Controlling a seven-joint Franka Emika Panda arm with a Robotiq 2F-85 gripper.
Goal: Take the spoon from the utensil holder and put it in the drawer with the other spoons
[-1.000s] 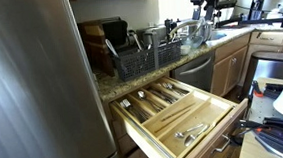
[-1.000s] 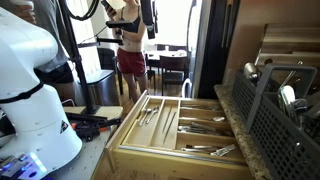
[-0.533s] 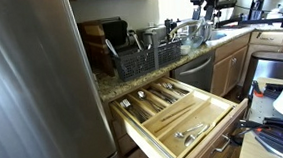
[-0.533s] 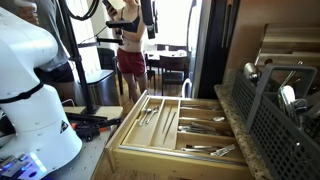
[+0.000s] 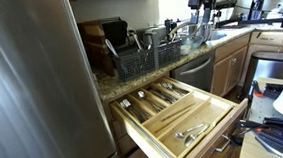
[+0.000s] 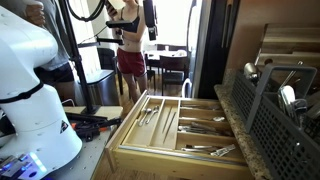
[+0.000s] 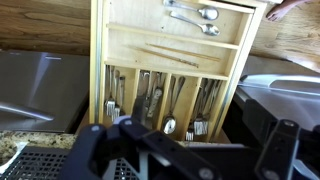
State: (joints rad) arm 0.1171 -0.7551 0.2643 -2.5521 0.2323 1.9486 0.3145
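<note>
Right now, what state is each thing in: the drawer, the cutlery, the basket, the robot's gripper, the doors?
Drawer: pulled wide open.
Cutlery: lying flat, sorted in rows inside the drawer.
Black basket: standing upright, not empty.
Gripper: open, holding nothing.
Cabinet doors: shut.
Fridge door: shut.
</note>
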